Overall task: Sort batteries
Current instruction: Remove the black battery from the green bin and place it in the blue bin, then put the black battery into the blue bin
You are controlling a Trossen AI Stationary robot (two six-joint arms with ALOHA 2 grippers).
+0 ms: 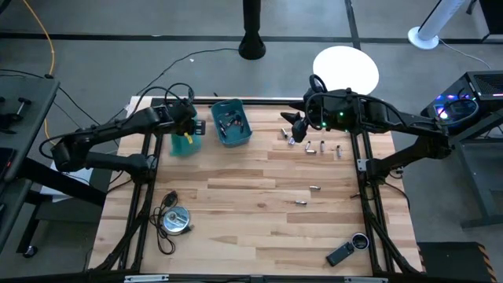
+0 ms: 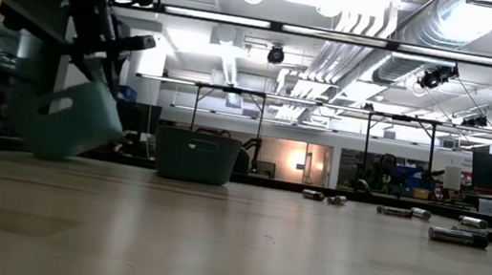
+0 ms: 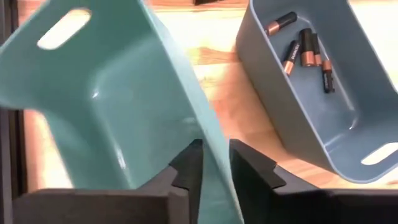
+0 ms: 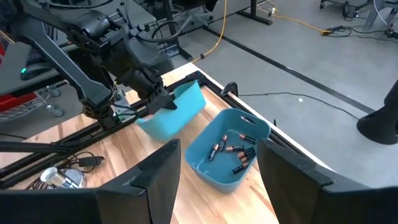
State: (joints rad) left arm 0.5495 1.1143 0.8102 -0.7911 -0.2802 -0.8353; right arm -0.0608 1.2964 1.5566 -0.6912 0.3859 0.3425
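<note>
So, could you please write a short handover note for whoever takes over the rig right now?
Left claw: its fingers straddle the wall of the tilted teal bin, which is tipped on the table at the back left; whether they are clamped is not clear.
Right claw: open, holding nothing, hovering at the back right above the loose batteries.
Done: several batteries lie in the blue bin, which stands beside the teal one.
Left: a cluster of loose cells near the right claw and two more mid-table remain to be sorted. No batteries show in the teal bin.
</note>
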